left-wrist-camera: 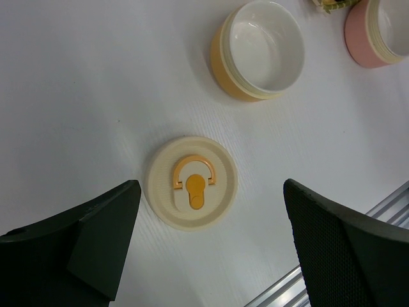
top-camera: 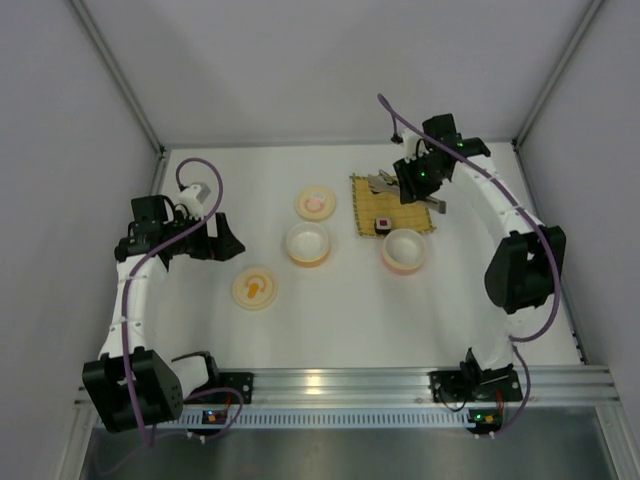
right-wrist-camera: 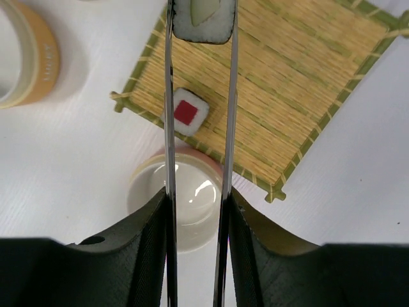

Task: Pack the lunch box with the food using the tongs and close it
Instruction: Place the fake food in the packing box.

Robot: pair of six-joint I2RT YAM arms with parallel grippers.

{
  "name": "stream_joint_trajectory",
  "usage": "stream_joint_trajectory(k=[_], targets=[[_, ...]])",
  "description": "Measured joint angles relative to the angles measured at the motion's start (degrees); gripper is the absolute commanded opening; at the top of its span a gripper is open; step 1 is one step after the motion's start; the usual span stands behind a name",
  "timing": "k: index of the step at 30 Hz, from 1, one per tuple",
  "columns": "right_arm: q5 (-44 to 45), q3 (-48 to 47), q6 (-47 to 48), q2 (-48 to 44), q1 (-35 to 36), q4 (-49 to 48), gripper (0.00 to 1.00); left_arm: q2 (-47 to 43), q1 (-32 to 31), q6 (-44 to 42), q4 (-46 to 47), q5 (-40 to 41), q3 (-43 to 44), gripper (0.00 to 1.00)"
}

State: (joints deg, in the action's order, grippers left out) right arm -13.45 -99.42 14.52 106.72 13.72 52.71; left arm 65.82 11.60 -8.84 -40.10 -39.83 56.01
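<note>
The tongs [right-wrist-camera: 167,128] are being squeezed by the right gripper [right-wrist-camera: 198,217] to pinch the roll [right-wrist-camera: 203,19] off the mat [right-wrist-camera: 300,83], while the left gripper [left-wrist-camera: 211,192] is being held open.

My top view looks down from high behind the near edge over the whole tabletop [top-camera: 330,320]. My left wrist view sits close, facing down at a steep slant. My right wrist view peers down along the tongs [right-wrist-camera: 167,128]. Both wrist views share the orange bowl [left-wrist-camera: 259,48] and pink bowl [right-wrist-camera: 195,211].
</note>
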Motion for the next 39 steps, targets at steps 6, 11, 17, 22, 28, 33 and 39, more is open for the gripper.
stream_joint_trajectory(k=[6, 11, 17, 22, 28, 33, 39], targets=[[-1.88, 0.04, -0.22, -8.52, 9.88, 0.17, 0.19, 0.35, 0.00, 0.00, -0.17, -1.92, 0.02, 0.98], [-3.85, 0.98, -0.66, -10.97, 19.69, 0.09, 0.20, 0.46, 0.00, 0.00, -0.24, -2.82, 0.02, 0.98], [-3.98, 3.15, -0.66, -10.58, 23.34, 0.26, 0.21, 0.44, 0.02, -0.02, -0.26, -2.80, 0.02, 0.98], [-3.13, 3.45, -0.61, -8.37, 24.92, 0.22, 0.22, 0.44, 0.02, -0.02, -0.22, -2.80, 0.02, 0.98], [-2.60, 3.52, -0.57, -4.90, 25.66, 0.00, 0.24, 0.44, 0.07, -0.02, -0.22, -2.80, 0.02, 0.98], [-1.84, 4.59, -0.33, -2.78, 25.66, -0.52, 0.25, 0.44, 0.07, -0.04, -0.22, -2.80, 0.00, 0.98], [-1.62, 5.27, -0.15, -1.18, 25.66, -0.87, 0.34, 0.44, 0.07, -0.04, -0.20, -2.80, 0.00, 0.98]])
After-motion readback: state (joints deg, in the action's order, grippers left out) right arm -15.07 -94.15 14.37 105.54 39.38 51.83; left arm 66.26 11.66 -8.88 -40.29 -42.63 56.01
